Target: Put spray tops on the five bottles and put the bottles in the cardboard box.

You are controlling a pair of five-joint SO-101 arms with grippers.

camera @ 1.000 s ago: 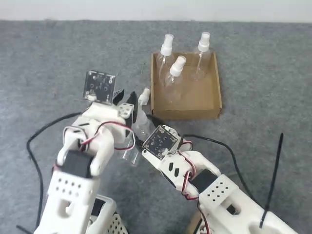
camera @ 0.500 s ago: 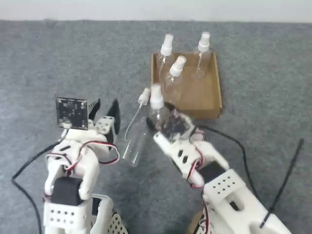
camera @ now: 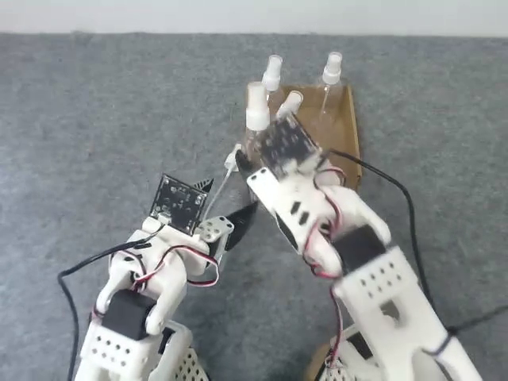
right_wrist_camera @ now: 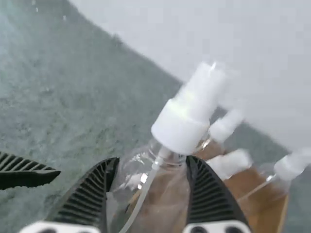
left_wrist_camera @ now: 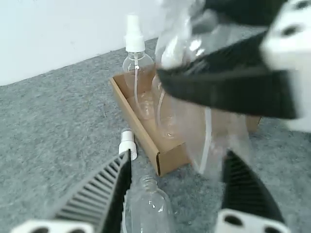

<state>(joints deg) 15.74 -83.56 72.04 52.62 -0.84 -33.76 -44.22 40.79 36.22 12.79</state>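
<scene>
My right gripper point(right_wrist_camera: 150, 194) is shut on a clear bottle point(right_wrist_camera: 187, 116) with a white spray top, held upright above the near left corner of the cardboard box point(camera: 351, 151). From the high view the held bottle point(camera: 255, 109) stands in front of three capped bottles point(camera: 331, 70) in the box. My left gripper point(left_wrist_camera: 175, 199) is open, low over the carpet near the box. Between its fingers lies an uncapped bottle point(left_wrist_camera: 148, 209). A loose spray top point(left_wrist_camera: 127, 143) lies beside the box's left wall, and the high view also has the loose spray top point(camera: 232, 159).
Grey carpet covers the table, with open room to the left and right of the box. A pale wall point(camera: 254, 16) runs along the far edge. Black cables point(camera: 401, 198) trail from both arms, and a white perforated base point(camera: 178, 359) sits at the near edge.
The right gripper lifted the capped bottle off the carpet and carried it over the box's near left corner. The left arm drew back, then opened and moved toward the lying bottle.
</scene>
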